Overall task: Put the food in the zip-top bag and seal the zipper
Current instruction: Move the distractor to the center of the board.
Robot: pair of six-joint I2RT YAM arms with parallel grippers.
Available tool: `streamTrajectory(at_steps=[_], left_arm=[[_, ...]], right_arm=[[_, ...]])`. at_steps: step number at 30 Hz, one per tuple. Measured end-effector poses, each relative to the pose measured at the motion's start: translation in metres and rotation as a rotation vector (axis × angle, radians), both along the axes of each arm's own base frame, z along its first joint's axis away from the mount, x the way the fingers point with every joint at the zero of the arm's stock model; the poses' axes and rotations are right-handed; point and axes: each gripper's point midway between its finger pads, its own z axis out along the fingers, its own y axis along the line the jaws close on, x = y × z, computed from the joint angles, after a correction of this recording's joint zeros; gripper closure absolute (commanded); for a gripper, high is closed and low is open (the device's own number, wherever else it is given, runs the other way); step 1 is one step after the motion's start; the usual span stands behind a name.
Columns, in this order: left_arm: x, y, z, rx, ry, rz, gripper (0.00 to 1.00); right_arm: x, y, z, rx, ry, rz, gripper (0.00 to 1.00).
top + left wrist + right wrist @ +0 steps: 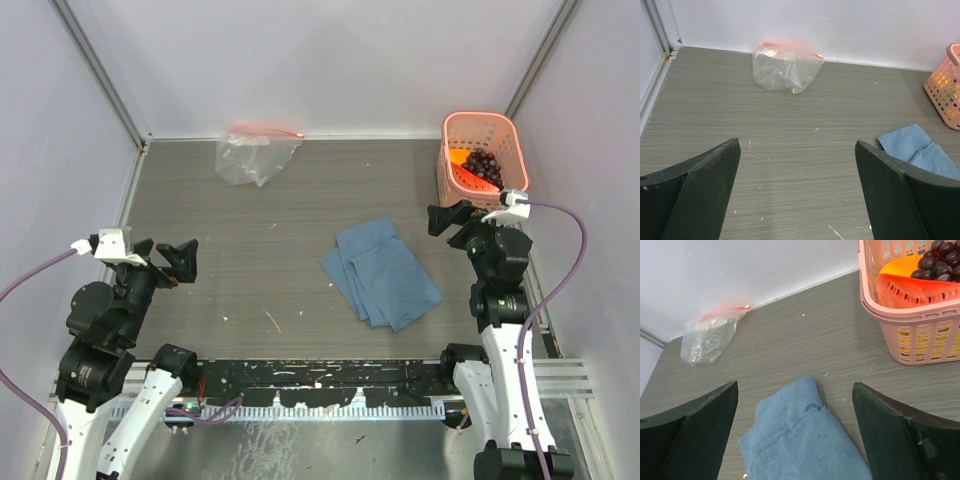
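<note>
Grapes (pixel 936 262), dark and round, sit in the slotted pink plastic basket (pixel 925 342).

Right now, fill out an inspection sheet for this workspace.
Surface: grey wood-grain table, scattered white specks.
Job's things: zip-top bag crumpled at the far wall, zipper along its far edge; food in the pink basket, far right: grape bunch, red slice, orange piece.
Clutter: folded blue cloth mid-table.
Grippers: left gripper open, empty; right gripper open, empty.
Cables: purple cables off both wrists.
Surroundings: white walls on three sides.
</note>
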Motion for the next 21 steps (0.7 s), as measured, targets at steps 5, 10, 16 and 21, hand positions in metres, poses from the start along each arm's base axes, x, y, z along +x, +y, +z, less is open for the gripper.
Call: streamTrajectory(at_steps=[5,10,16,21], left_arm=[[0.000,0.000,0.000,0.000,0.000,-0.001,0.02],[0.000,-0.001,0.000,0.000,0.000,-0.008,0.02],[0.000,-0.002,0.000,0.000,0.000,-0.012,0.02],[0.000,-0.002,0.000,0.000,0.000,-0.011,0.02]], right_arm=[[0.000,0.003,0.000,0.002,0.001,0.017,0.00],[0.004,0.009,-0.005,0.007,0.016,0.049,0.00],[0.012,0.032,-0.021,0.013,0.071,0.130,0.00],[0.019,0.093,-0.047,-0.036,0.176,0.287,0.00]])
